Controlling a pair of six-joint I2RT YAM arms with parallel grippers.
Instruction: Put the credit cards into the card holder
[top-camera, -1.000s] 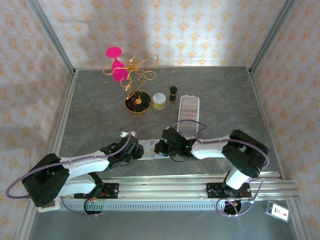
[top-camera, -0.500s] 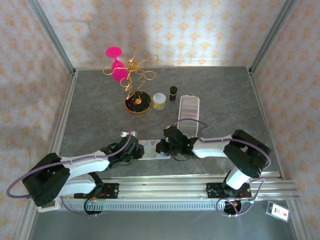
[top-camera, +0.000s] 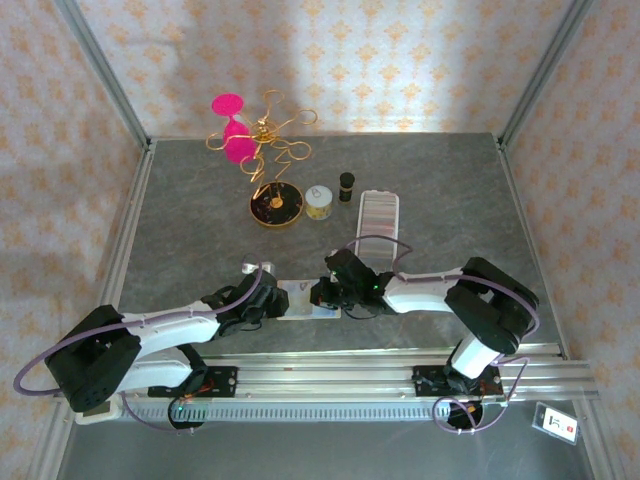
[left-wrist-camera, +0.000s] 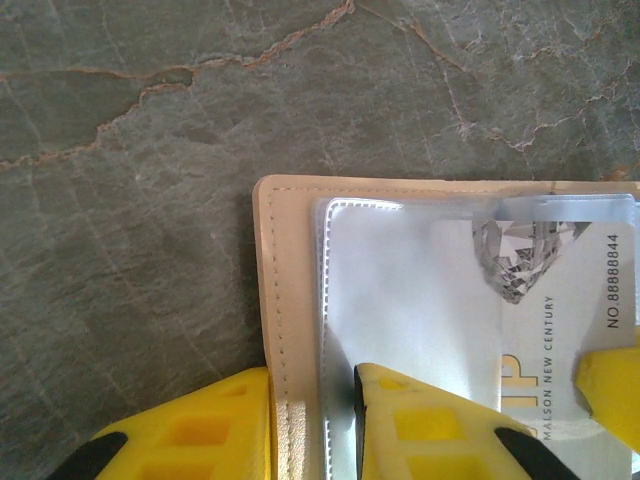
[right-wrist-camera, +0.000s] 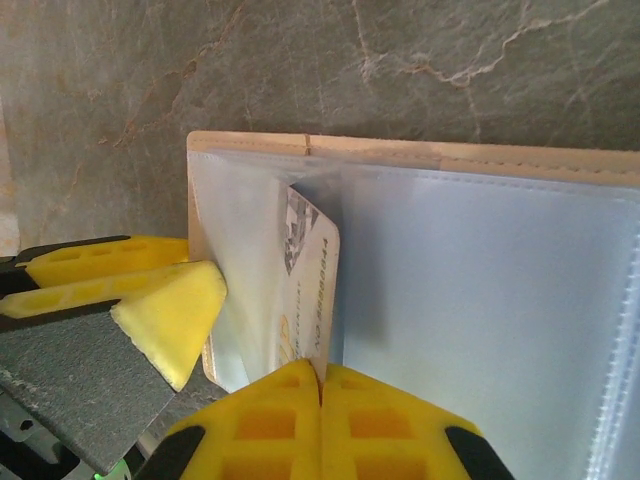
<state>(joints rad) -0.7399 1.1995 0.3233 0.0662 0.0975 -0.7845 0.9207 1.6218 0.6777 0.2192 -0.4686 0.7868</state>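
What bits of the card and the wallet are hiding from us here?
- Right wrist view: the credit card's lower end, pinched between the right gripper's shut fingers.
- Left wrist view: the card's lettering, partly covered by the left gripper's finger; the card holder's near edge, under the left gripper.
- Top view: the card holder, too small, crowded by both grippers.

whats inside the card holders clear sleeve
A whitish card with a diamond print, partway in the card holder's clear sleeve. The left gripper covers its lower edge; anything beneath it is hidden.
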